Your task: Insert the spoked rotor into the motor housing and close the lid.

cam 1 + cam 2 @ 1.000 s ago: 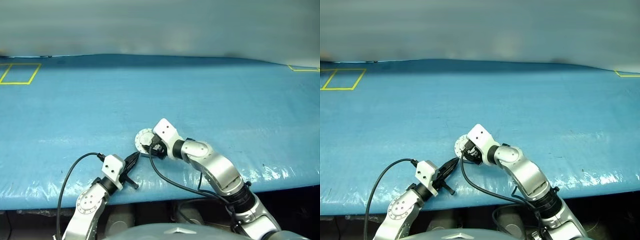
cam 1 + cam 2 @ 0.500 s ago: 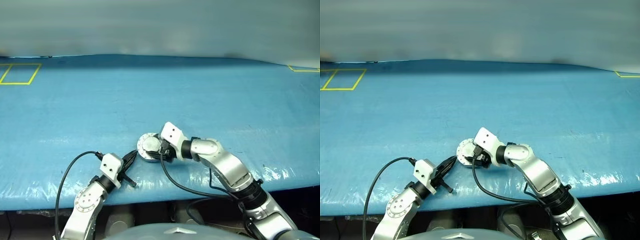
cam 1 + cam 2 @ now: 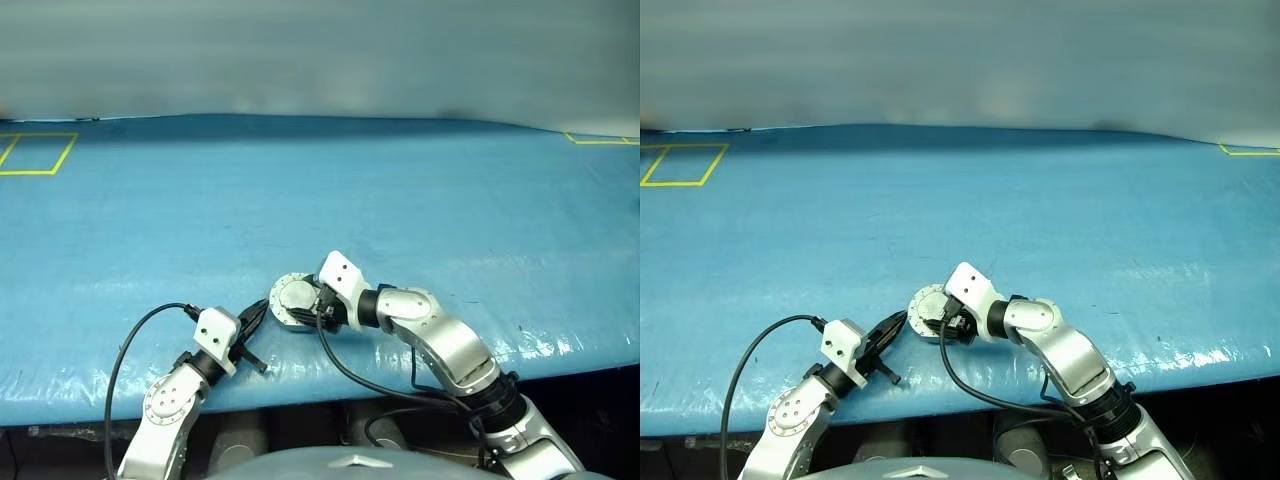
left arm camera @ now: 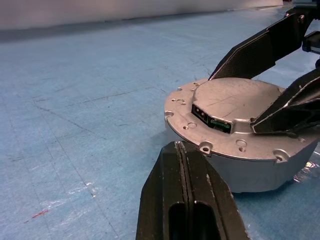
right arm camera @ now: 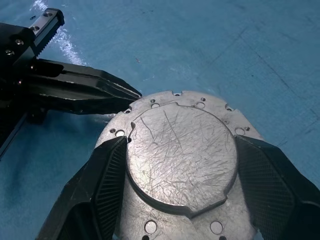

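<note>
**Lid down on the housing, right gripper around it**

The housing (image 4: 250,170) sits on the blue table (image 3: 450,200), close to the near edge. The lid (image 5: 182,155) lies flat on top of it, grey scratched side up, so the housing is closed. The rotor cannot be seen.

The right gripper (image 5: 180,165) reaches in from the right and points at the lid at a low slant. Its two black fingers (image 5: 100,185) are spread wide, one on each side of the raised round middle of the lid. They sit right up against that middle part, but the pictures do not make clear whether they squeeze it.

The left gripper (image 4: 184,150) lies low over the table, just to the left of the housing. Its fingers are pressed tight together and hold nothing. The tip is right at the rim of the housing, touching it or almost touching it.

A black cable (image 3: 130,350) loops from the left arm. A yellow square (image 3: 35,153) is marked at the far left of the table.
</note>
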Tool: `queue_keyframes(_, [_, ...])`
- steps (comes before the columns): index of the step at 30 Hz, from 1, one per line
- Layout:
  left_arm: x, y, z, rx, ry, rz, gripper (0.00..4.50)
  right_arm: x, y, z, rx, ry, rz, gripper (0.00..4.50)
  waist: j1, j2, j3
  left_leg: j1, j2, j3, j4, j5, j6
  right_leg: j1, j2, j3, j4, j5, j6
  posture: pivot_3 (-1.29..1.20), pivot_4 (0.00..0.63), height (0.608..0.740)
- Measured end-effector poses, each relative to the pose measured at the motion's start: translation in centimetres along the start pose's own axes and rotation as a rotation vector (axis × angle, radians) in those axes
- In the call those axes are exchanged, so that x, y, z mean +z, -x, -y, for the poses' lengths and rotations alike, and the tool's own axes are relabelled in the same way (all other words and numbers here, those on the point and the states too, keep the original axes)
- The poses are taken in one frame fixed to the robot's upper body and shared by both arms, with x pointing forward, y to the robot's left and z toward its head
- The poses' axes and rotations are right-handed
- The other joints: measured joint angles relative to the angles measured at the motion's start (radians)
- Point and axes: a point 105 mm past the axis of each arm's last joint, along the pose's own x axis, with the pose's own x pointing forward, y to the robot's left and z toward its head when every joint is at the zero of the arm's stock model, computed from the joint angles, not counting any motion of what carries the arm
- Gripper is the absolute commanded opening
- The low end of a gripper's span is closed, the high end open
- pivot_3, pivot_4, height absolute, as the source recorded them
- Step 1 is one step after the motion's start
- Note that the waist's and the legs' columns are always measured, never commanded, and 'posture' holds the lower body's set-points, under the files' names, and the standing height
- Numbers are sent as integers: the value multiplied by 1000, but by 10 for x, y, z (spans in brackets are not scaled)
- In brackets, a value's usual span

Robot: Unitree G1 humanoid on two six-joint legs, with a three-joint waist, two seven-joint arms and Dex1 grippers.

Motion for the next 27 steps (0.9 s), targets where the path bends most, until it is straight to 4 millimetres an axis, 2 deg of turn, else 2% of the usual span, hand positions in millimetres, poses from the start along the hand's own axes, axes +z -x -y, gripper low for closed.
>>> queue_keyframes(14, [0,0,-3,2,-14,-6,0,2,-5,3,-13,40,9,3038,1,1,-1,0,1,2,1,0,0,-1,0,0,0,1,-2,0,150,740])
queue_keyframes(27, [-1,1,-6,1,-28,-16,0,4,-4,6,55,104,16,3038,3,2,-1,-1,1,3,0,0,0,-2,-1,0,-1,3,-4,0,150,740])
